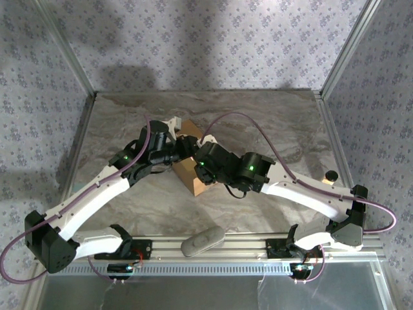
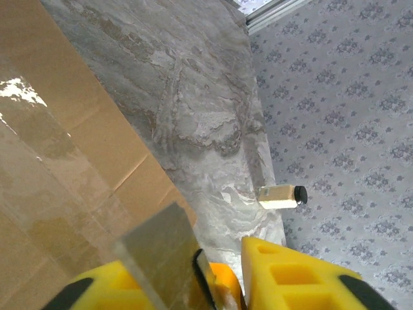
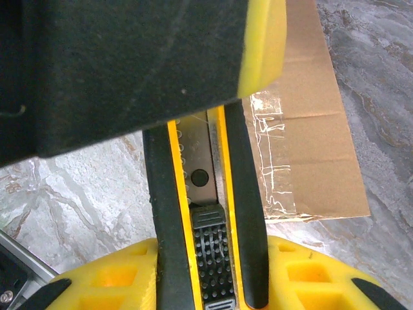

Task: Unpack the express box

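Where the two arms meet over the middle of the desk, the top view shows the box lying beneath them, brown and largely covered by the wrists. The left claw and right claw come together just above it. Their jaws cannot be read from this height.

Left wrist view: the box fills the left side, with a shiny tape strip running across its top face and no cut visible. A grey blade juts up between the yellow fingers of the left claw. The jaws stand narrow about the knife's nose, but I cannot tell whether they press on it. A small bottle lies well apart by the wall.

Right wrist view: the right claw is clamped on the handle of a yellow-and-black knife, slider uppermost. The box lies just beyond, its taped edge showing.

Assessment: the step in hand is readying the knife, and the seal is not yet cut. The next move calls for one secure hold on the handle. The blade should then be set on the tape seam and drawn shallow along it. Nothing is steadying the box, so it may slide.
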Robot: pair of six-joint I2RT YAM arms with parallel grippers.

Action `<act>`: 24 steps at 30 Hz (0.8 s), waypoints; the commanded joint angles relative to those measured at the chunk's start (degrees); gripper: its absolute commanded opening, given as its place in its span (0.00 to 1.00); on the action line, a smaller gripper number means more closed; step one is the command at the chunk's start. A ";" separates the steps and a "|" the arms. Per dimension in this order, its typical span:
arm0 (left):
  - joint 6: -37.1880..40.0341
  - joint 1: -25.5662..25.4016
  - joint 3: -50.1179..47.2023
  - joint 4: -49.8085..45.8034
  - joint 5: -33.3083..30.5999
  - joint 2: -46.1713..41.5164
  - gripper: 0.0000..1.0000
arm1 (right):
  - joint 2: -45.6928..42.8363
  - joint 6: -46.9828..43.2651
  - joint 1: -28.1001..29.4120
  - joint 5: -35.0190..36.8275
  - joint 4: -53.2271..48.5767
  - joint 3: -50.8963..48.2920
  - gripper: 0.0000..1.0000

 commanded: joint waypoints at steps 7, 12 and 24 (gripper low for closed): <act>1.11 -0.23 -0.03 -0.06 -0.36 -1.20 0.00 | -1.72 -0.94 -0.56 0.86 0.63 1.64 0.00; 0.71 -0.22 -1.18 0.75 -1.84 -2.27 0.00 | -1.65 -0.31 -0.70 0.37 1.18 1.12 0.07; 0.34 0.52 -0.56 2.91 -1.94 -2.79 0.00 | -4.75 1.79 -2.59 -4.25 4.11 -1.99 0.50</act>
